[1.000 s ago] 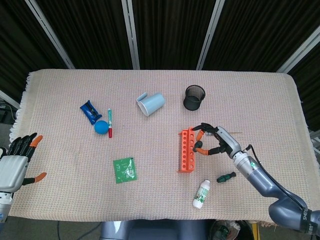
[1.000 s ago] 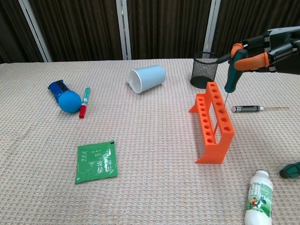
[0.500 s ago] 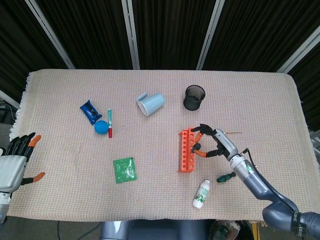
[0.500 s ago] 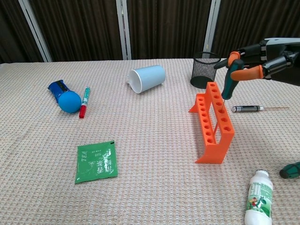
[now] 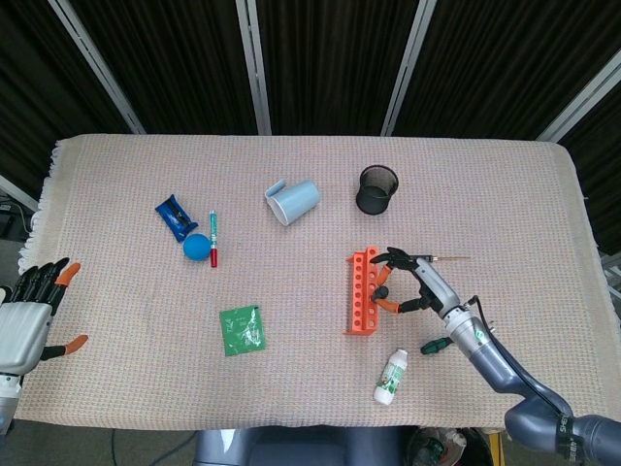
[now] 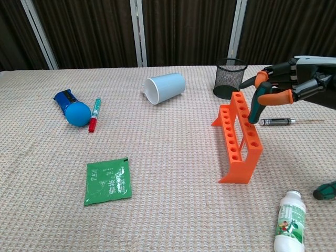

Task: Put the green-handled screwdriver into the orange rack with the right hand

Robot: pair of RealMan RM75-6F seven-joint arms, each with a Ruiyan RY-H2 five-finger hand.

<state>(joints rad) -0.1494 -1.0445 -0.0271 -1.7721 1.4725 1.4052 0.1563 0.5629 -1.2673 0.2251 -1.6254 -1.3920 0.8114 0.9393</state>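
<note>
Two hands show. At the lower left edge of the head view the left hand [image 5: 27, 313] hangs off the table [image 5: 126, 388], fingers spread, holding nothing. Right of centre stands the orange rack [image 6: 239, 136]; the green-handled screwdriver [image 6: 255, 107] stands upright in a rack hole, pinched by the right hand [image 6: 286, 84].

The right hand [image 6: 287, 84] has come down, sinking the green-handled screwdriver [image 6: 255, 107] deeper into the orange rack [image 6: 237, 137] until its shaft no longer shows.
</note>
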